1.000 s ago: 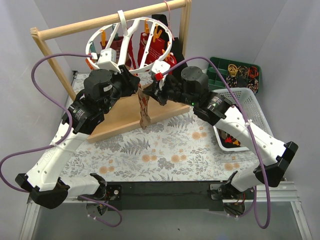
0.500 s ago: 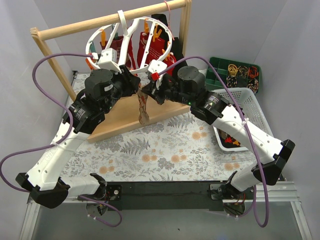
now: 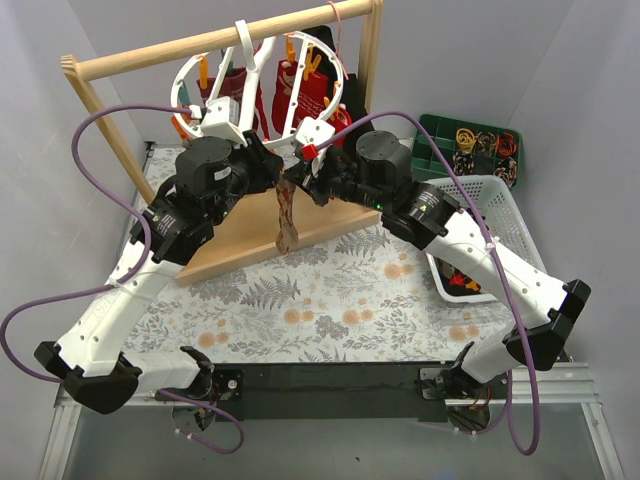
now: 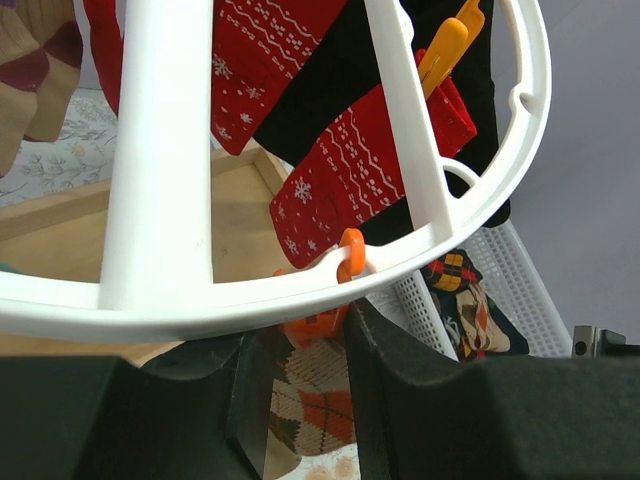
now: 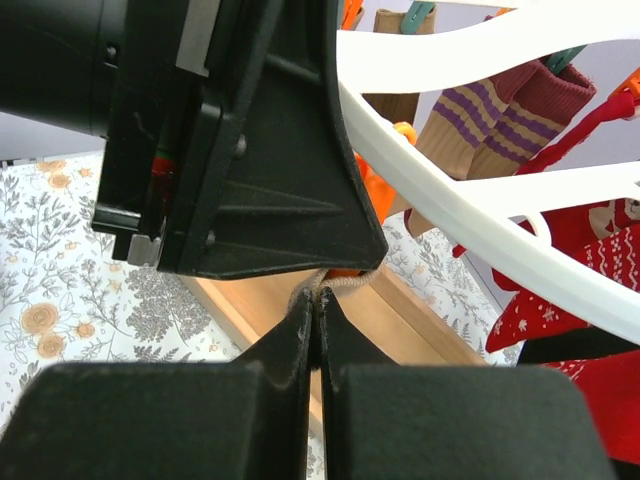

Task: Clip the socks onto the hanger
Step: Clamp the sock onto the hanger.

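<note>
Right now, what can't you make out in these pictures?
Top view: left gripper and right gripper cover where the argyle sock meets the orange clip.
Left wrist: hanger ring and left gripper leave the clip half hidden; biting the sock? Unclear.
Right wrist: right gripper hides nearly all the sock.

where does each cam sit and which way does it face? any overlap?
Top external: above and behind the bases, looking down and forward at the hanger; both arms show.
Left wrist: on the left gripper, looking forward and down through the ring; its fingers close on an orange clip.
Right wrist: on the right gripper, facing the left gripper; pinches the argyle sock.
Shared: both wrist views show ring and clip.
</note>
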Robot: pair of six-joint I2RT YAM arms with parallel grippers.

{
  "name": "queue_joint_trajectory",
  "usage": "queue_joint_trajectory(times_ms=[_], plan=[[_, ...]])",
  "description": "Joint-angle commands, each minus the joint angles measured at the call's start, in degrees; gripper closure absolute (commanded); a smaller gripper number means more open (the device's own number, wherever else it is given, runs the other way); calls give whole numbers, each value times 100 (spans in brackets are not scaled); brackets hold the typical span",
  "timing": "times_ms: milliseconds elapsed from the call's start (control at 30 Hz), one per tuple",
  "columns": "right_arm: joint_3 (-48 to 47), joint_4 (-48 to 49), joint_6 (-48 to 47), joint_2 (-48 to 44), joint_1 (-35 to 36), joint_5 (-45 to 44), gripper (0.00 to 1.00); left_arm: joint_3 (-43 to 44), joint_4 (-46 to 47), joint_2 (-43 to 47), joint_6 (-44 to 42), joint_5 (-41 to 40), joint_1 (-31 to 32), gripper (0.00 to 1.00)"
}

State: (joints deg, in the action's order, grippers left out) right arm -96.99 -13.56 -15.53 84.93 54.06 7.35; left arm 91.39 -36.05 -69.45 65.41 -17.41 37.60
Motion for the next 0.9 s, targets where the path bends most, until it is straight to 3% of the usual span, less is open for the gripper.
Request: queue_joint_trajectory(times_ms=[0,167,267,300,533,667,867], plan=[[-320,310,-117,24,60,-120,99,98,-148,-69,-46,-61,-16,100],[-321,389,-126,-29,78,-146,99,142,-183,-51,-28,-52,-16,99],[-233,398,-117,-72,78,-216,99,177,-165,10,-2,-17,-16,81],[-172,407,-100,-81,78,-234,99,177,-165,37,7,-8,-16,67],[92,530,76,-178,78,-656,99,168,-235,397,271,27,-16,27],[101,521,147,-160,78,-1024,99,291,-569,607,288,272,-16,15],[163,486,147,-187,43,-1885,99,116,-816,1021,95,458,-16,10]])
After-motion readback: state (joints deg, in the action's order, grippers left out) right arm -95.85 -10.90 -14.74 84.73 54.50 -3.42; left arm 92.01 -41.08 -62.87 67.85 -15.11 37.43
